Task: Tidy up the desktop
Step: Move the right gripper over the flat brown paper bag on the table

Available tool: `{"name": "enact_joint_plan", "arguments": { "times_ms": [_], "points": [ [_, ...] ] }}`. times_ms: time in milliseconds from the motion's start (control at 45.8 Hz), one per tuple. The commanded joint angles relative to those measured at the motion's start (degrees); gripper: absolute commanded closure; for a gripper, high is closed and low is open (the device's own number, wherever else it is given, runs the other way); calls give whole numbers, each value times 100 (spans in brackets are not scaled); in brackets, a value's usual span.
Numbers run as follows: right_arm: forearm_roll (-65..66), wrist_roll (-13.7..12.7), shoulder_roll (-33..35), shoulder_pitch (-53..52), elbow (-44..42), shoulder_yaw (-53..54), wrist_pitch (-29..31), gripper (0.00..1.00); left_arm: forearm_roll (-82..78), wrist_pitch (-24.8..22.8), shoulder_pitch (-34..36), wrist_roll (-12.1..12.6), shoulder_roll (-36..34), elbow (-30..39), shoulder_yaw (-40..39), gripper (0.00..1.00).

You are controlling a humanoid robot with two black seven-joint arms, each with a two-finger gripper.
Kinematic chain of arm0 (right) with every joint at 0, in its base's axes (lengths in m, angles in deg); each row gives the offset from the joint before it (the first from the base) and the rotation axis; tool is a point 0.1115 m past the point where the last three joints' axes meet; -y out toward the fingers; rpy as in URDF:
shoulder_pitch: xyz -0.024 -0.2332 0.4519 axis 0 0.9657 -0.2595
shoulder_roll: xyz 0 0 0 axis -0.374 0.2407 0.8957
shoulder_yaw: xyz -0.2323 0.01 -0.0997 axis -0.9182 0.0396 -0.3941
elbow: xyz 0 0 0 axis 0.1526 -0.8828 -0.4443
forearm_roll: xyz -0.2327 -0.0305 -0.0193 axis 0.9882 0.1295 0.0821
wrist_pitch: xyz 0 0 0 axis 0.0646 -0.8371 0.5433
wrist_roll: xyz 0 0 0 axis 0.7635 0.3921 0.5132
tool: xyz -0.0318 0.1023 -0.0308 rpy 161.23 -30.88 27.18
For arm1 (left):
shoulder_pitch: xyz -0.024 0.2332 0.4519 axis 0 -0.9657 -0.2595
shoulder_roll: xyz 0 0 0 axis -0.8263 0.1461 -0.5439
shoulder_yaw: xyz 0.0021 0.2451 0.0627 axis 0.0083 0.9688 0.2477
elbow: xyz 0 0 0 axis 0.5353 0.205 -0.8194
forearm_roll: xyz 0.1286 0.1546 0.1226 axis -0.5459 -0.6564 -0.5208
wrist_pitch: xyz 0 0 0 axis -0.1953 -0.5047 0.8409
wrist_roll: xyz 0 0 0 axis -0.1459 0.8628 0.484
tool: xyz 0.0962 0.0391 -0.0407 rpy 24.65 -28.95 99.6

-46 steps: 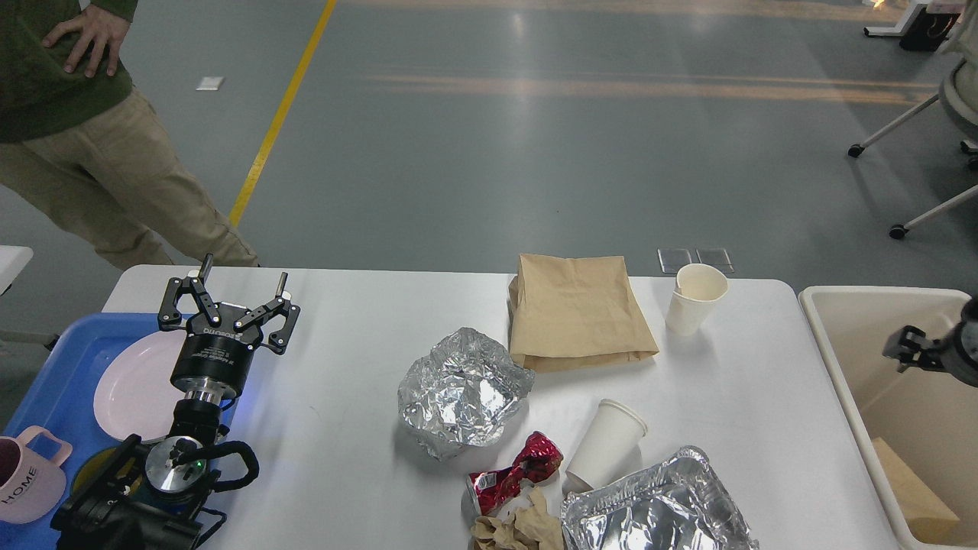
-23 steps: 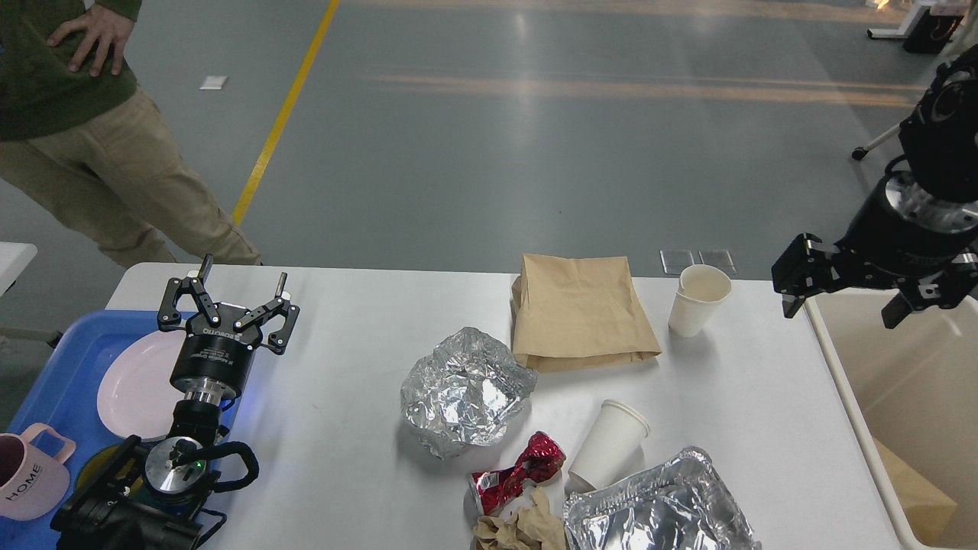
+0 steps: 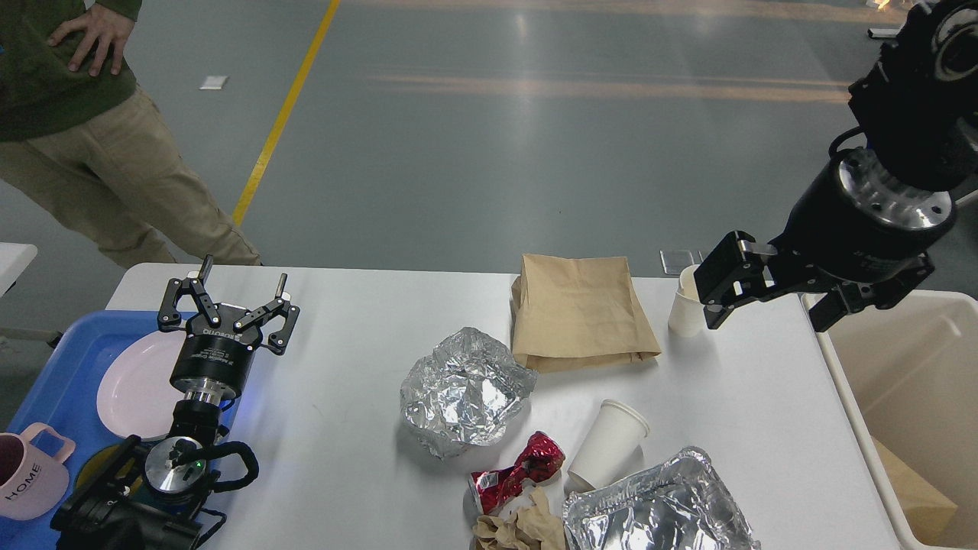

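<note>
The right pincer (image 3: pixel 772 302) hangs with its fingers apart above the far right corner of the desk (image 3: pixel 359 397), just beside a paper cup (image 3: pixel 682 313), which I judge it means to take, because the beige bin (image 3: pixel 909 359) for rubbish stands against the right edge. The left pincer (image 3: pixel 229 302) is also spread and empty, at the left edge over the blue tray (image 3: pixel 61 359), where a plate (image 3: pixel 130 386) and mug (image 3: pixel 27 473) are kept. A bag (image 3: pixel 581 313) lies at the far edge, and foil (image 3: pixel 462 389), a second cup (image 3: pixel 607 443) and wrappers (image 3: pixel 516 470) lie from the middle to the near edge.
</note>
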Motion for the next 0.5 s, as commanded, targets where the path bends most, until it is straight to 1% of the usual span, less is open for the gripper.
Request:
{"name": "enact_joint_plan", "arguments": {
  "times_ms": [0,109,197,306,372,481],
  "points": [
    [24,2,0,144,-190,-1,-27,0,-1,0,6,0,0,-1,0,4],
    [33,2,-123,434,-488,69,-184,0,-1,0,6,0,1,-1,0,4],
    [50,-7,-158,811,-769,332,-562,0,-1,0,6,0,1,-1,0,4],
    [129,-25,-210,1523,-1174,895,-1072,0,-1,0,6,0,-8,-1,0,4],
    [296,-25,-473,1901,-1533,1176,-1230,0,-1,0,6,0,-8,-1,0,4],
    [840,-25,-1132,2612,-2236,1581,-1327,0,-1,0,6,0,0,-1,0,4]
  ]
}}
